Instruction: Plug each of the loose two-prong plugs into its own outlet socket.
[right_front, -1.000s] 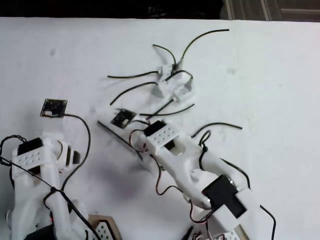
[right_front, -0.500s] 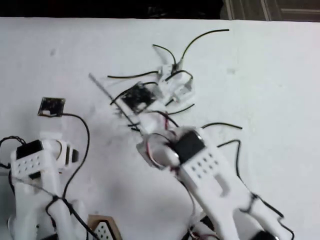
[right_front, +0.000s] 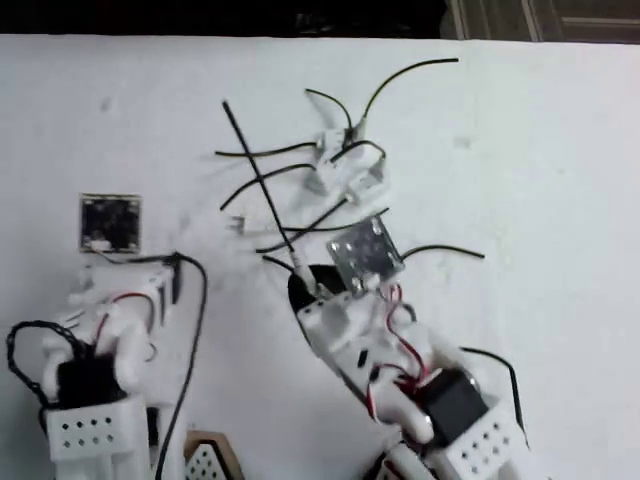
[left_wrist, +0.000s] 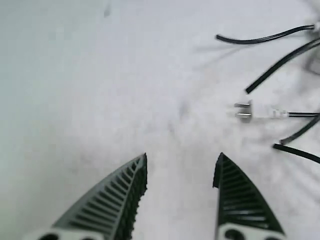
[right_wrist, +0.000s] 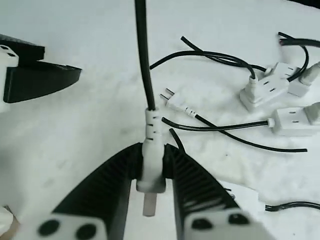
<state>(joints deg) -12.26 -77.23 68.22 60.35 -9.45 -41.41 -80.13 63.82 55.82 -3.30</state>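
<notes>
Because the right gripper is pinched tight on the white moulded body of a two-prong plug, with what looks like the prong end jutting back toward the wrist, the hold seems suited to carrying rather than inserting. The plug would probably need turning before it could meet a slot. Its black cord is stiff and matte and runs out from the strain-relief collar in a nearly straight line over the white counter. The outlet sockets lie well beyond it as a cluster of blocky white plastic pieces, with thin black leads curling out from them. A second loose plug rests flat on the counter between the two arms, small and pale with two short metal prongs, and its lead trails toward the sockets. The left gripper hangs over bare counter near that plug. Its ridged dark jaws are spread wide with nothing between them, likely so it can take the plug side-on.
</notes>
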